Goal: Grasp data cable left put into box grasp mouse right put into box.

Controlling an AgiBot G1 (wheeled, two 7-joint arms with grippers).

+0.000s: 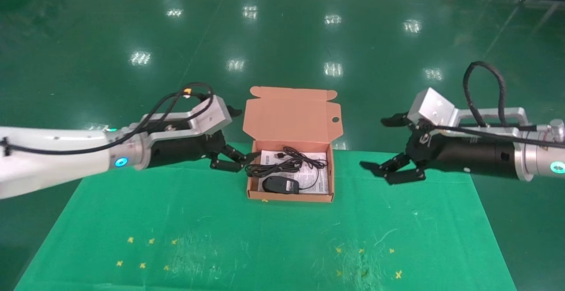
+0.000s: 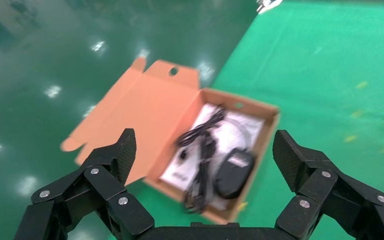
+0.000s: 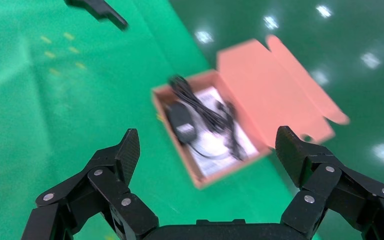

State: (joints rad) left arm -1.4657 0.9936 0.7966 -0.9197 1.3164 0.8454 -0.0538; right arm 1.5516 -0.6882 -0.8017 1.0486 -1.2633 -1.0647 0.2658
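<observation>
— Left hand and right hand?
— Both are hovering wide open and empty, flanking the box on the green worktop.
— Contents?
— Data cable and mouse are lying inside together.

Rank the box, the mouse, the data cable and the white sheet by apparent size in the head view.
1. box, lid open
2. white sheet lining its floor
3. data cable bundle
4. mouse
The last two look close; the cable merely stretches longer.
</observation>
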